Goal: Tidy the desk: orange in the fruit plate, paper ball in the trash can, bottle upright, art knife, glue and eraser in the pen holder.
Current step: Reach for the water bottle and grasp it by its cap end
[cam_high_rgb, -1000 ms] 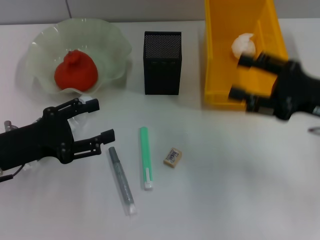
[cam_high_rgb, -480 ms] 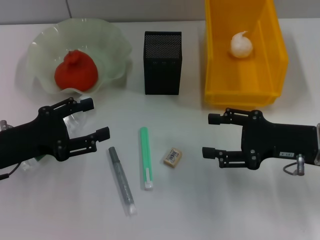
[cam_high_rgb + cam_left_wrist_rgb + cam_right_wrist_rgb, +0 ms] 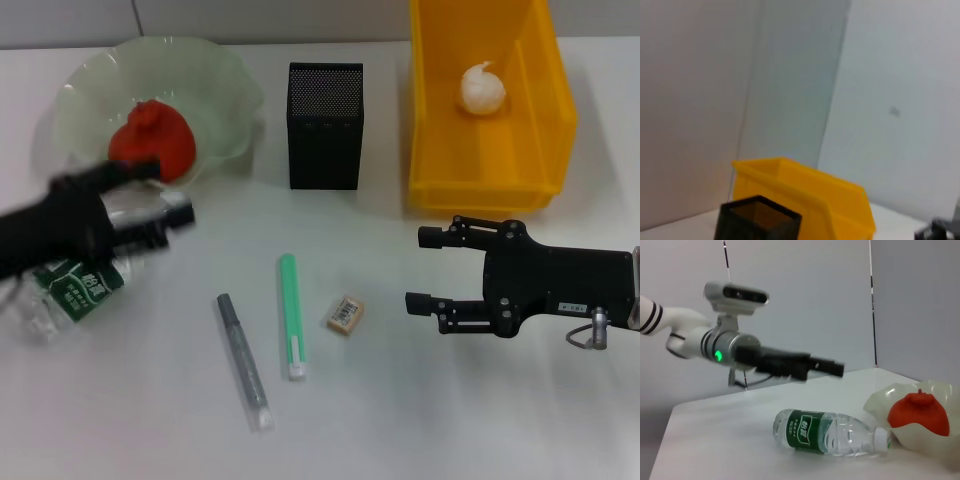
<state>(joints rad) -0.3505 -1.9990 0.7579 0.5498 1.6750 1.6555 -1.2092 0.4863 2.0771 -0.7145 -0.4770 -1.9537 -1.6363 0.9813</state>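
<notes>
Now the bottle (image 3: 75, 285) lies on its side near the left edge of the worktop, cap toward the plate (image 3: 225, 95), which sits in the far left corner with the orange (image 3: 150, 140) in it. Above the bottle, the left gripper (image 3: 150, 200) is a dark blur between bottle and plate, and its fingers are apart. In the right wrist view the bottle (image 3: 830, 432) is plainly flat on the surface, its cap just beside the plate (image 3: 890, 400), with the left gripper (image 3: 827, 367) raised above it. The right gripper (image 3: 425, 270) hangs over the right side of the worktop, just in front of the trash can (image 3: 435, 150), its fingers spread apart and empty. At the far right edge, the can holds the paper ball (image 3: 482, 88). Near the far edge at the middle, the pen holder (image 3: 325, 125) stands upright. Toward the near middle lie a grey pen-like stick (image 3: 243, 360), a green stick (image 3: 291, 315) and the eraser (image 3: 344, 314), side by side but apart.
</notes>
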